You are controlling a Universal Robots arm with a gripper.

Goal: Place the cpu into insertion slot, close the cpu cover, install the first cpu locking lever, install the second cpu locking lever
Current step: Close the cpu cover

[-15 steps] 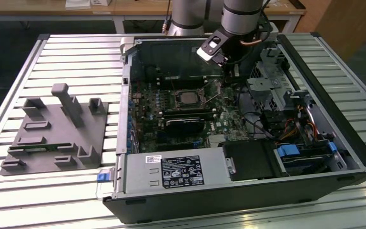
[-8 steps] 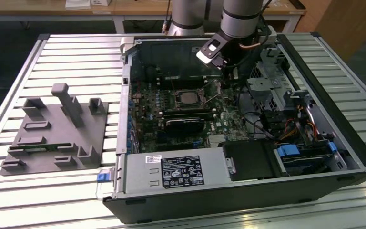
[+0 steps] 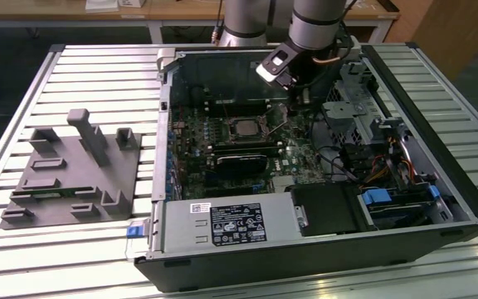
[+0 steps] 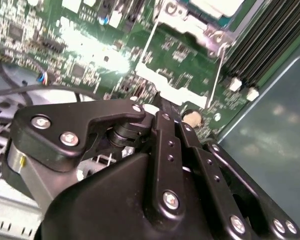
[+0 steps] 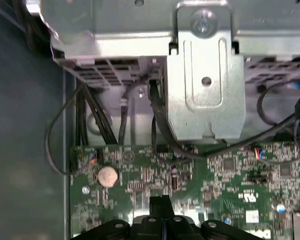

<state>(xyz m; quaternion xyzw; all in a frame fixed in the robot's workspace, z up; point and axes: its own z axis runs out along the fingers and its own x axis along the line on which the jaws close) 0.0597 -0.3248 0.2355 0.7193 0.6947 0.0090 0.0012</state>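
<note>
- Grey fixture tray (image 3: 73, 171) stands at the exterior view's left, well apart from the rest.
- We note the cpu (image 3: 245, 127) seated in the insertion slot (image 3: 227, 126), mid-motherboard (image 3: 191, 146).
- Gripper (image 3: 297, 98) is just right of it, low over the motherboard, jaws clenched together. Its own black linkage hides where the tips meet.
- Drive cage (image 3: 351, 118) and cables (image 3: 338, 163) crowd the right.

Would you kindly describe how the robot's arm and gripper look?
The arm is a silver-grey tube with a darker band; a white-faced black module and thin cables sit at its wrist. The gripper is matte black, built of linked bars fastened with silver screws.
</note>
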